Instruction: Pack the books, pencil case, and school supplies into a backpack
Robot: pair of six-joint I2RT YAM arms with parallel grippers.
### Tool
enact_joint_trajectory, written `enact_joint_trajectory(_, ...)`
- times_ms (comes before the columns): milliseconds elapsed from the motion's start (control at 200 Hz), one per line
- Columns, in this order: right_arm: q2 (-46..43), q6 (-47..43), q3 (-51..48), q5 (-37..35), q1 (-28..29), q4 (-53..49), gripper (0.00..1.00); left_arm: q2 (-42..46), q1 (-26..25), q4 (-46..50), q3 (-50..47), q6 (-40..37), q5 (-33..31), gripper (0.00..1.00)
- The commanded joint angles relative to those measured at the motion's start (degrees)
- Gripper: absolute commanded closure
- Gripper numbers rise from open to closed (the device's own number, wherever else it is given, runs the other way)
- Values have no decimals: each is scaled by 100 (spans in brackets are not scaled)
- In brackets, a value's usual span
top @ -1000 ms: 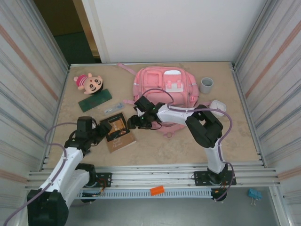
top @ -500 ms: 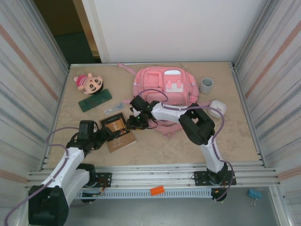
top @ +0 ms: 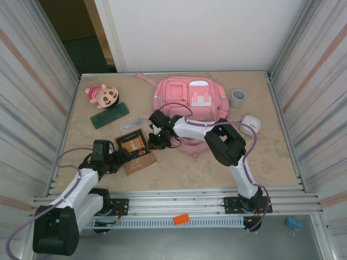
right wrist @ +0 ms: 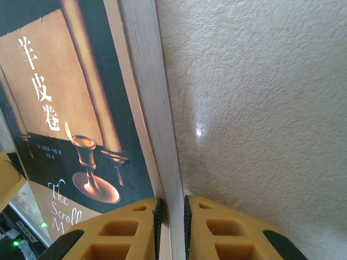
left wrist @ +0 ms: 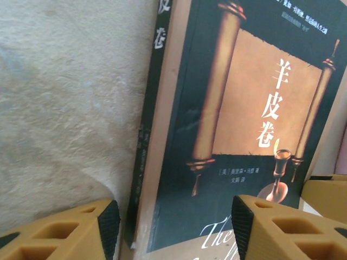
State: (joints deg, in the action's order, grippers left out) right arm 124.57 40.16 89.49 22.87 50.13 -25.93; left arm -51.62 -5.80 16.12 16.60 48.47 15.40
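Note:
The book [top: 136, 152], dark with a tan band and a scroll picture, lies on the table left of centre. My right gripper [top: 153, 142] is shut on its pale page edge [right wrist: 146, 97], a pad on each side; in the right wrist view the gripper [right wrist: 171, 210] pinches that edge. My left gripper [top: 122, 156] stands open at the book's opposite side; in the left wrist view the gripper [left wrist: 172, 223] has the spine corner of the book [left wrist: 244, 108] between its fingers, clear of both pads. The pink backpack [top: 190, 100] lies behind. The green pencil case [top: 109, 115] and a slim grey-blue stick [top: 132, 125] lie at the back left.
A plush doll [top: 102, 95] sits at the back left corner. A grey cup [top: 237, 97] and a white object [top: 250, 123] are right of the backpack. Ribbed metal walls [top: 32, 97] close in both sides. Bare tabletop [top: 184, 170] lies in front of the book.
My right gripper shut on the book's page edge. My left gripper narrowed slightly around the spine corner.

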Motion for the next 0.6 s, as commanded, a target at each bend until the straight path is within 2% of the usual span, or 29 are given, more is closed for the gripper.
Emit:
enact_joint_trajectory(0,280,-87,-1,-188,-28,-413,82,-176,18,-512,-67,-99,634,46)
enact_joint_trajectory(286,190,-114,-3,-231,10,-386,84,313,18,-100,590,-34,1387,49)
enact_joint_trajectory(436,128,-106,-46,-257,10,-357,85,538,17,23,698,-67,1287,49)
enact_joint_trajectory(596,38,-104,-131,-283,-1,-282,84,128,19,-408,458,-20,1427,49)
